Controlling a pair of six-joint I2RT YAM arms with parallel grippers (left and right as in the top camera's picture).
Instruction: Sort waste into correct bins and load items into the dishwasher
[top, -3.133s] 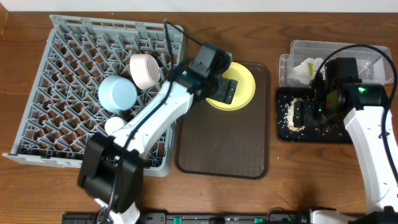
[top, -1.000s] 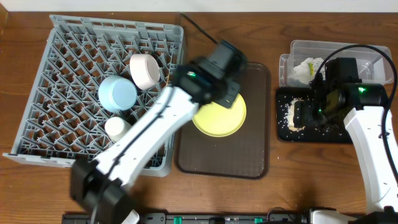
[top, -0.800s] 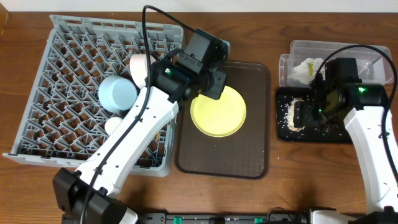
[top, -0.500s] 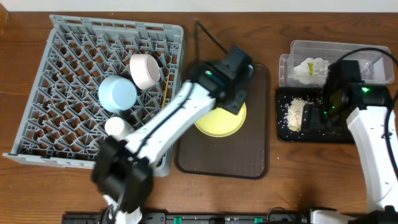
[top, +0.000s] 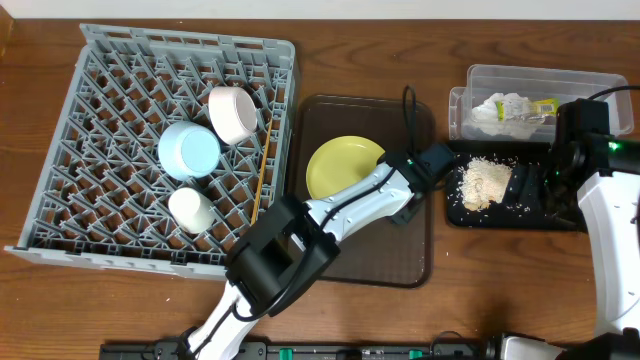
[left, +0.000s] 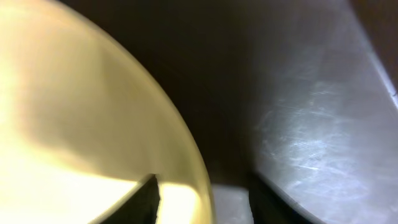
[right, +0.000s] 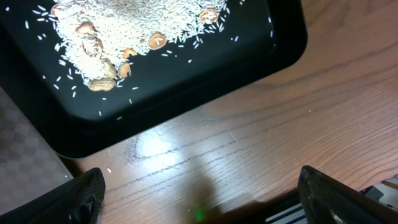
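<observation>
Noting yellow plate (top: 335, 168) flat on brown tray (top: 350, 255), beside dish rack (top: 120, 80). Left gripper (left: 205, 199) spread, straddling plate's rim, no clamp evident. Right gripper (right: 205, 199) spread wide, empty. Plate judged rigid, light, glossy, slip-prone; pinch rim firmly.

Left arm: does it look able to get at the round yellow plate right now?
Probably yes. The left gripper hangs at the rim of the round yellow plate, jaws apart, nothing on the plate. It lies flat on the brown rectangular tray, though, so pinching the rim may be awkward.
</observation>
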